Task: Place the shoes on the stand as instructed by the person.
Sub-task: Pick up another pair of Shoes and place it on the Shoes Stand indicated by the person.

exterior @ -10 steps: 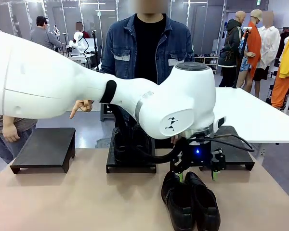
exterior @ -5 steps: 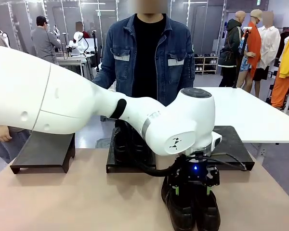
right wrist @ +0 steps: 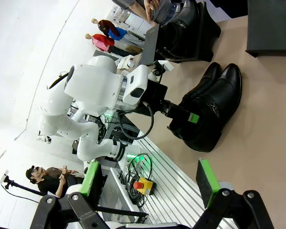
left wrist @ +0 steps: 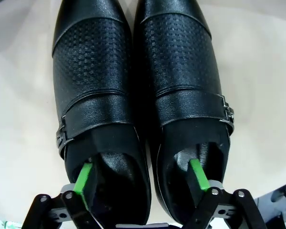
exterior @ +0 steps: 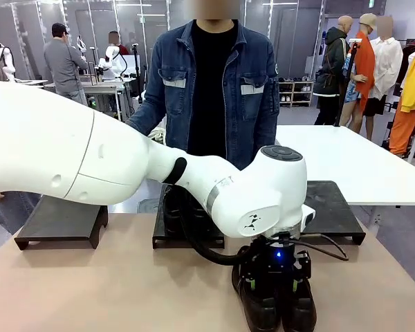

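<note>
**Mia:** What is the biggest thing here?

**Tom:** The table (exterior: pixel 90 290). Then the left arm (exterior: pixel 90 159), reaching across it. Then the person (exterior: pixel 207 90) at the far side.

**Mia:** Where do shoes go?

**Tom:** On a stand. The left stand (exterior: pixel 62 214) and right stand (exterior: pixel 332 207) look bare. The middle stand (exterior: pixel 187 238) has the other pair (exterior: pixel 183 207) on it. The arm hides the person's hands, so I cannot tell which stand is picked.

**Mia:** Where are the strap shoes (left wrist: pixel 93 71)?

**Tom:** On the table, side by side, on the robot's side of the stands.

**Mia:** What step is this?

**Tom:** Grabbing, I think. The left gripper (left wrist: pixel 140 177) is down on them with its fingers apart. One of its green pads (left wrist: pixel 84 177) sits inside each shoe. Nothing is squeezed yet.

**Mia:** What comes next?

**Tom:** I think it must pinch the two inner sides together. Shiny leather may slip, so it needs a firm hold, then a lift straight up.

**Mia:** And the right gripper (right wrist: pixel 147 180)?

**Tom:** It hangs off to the side with its fingers apart and holds nothing
</note>
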Motion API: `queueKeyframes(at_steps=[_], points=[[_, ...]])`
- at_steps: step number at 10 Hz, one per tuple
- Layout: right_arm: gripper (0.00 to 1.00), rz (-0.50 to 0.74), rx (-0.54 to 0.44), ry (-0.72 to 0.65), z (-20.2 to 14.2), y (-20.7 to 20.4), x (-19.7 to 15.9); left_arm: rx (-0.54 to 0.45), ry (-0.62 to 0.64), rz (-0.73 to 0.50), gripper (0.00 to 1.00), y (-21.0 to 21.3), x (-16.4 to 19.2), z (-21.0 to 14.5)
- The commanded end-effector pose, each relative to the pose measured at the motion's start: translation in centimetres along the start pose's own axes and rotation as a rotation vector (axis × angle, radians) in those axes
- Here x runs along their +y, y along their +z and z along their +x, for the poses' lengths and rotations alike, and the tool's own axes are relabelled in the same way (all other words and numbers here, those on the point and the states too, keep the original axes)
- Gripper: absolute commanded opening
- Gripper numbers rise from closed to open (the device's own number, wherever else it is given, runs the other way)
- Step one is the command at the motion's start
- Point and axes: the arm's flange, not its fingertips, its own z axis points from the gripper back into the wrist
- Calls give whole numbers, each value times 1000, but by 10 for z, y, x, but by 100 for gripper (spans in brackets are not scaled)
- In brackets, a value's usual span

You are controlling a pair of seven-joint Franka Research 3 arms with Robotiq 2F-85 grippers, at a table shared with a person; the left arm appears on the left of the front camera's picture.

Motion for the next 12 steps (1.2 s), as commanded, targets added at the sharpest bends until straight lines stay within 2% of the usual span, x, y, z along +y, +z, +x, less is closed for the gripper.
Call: queueKeyframes(at_steps=[1, 2, 3, 6, 9, 12], points=[[100, 6, -3, 16, 1, 2, 1, -22, -24, -34, 41, 2, -10, -2], [100, 6, -3, 16, 1, 2, 1, -13, -16, -34, 25, 4, -11, 0], [100, 6, -3, 16, 1, 2, 1, -12, -6, -31, 0, 3, -10, 1], [100, 6, -3, 16, 1, 2, 1, 7, 17, -5, 3, -3, -7, 1], [100, 6, -3, 16, 1, 2, 1, 25, 16, 3, 0, -11, -3, -2], [100, 6, -3, 16, 1, 2, 1, 2, 11, -16, 0, 6, -3, 2]])
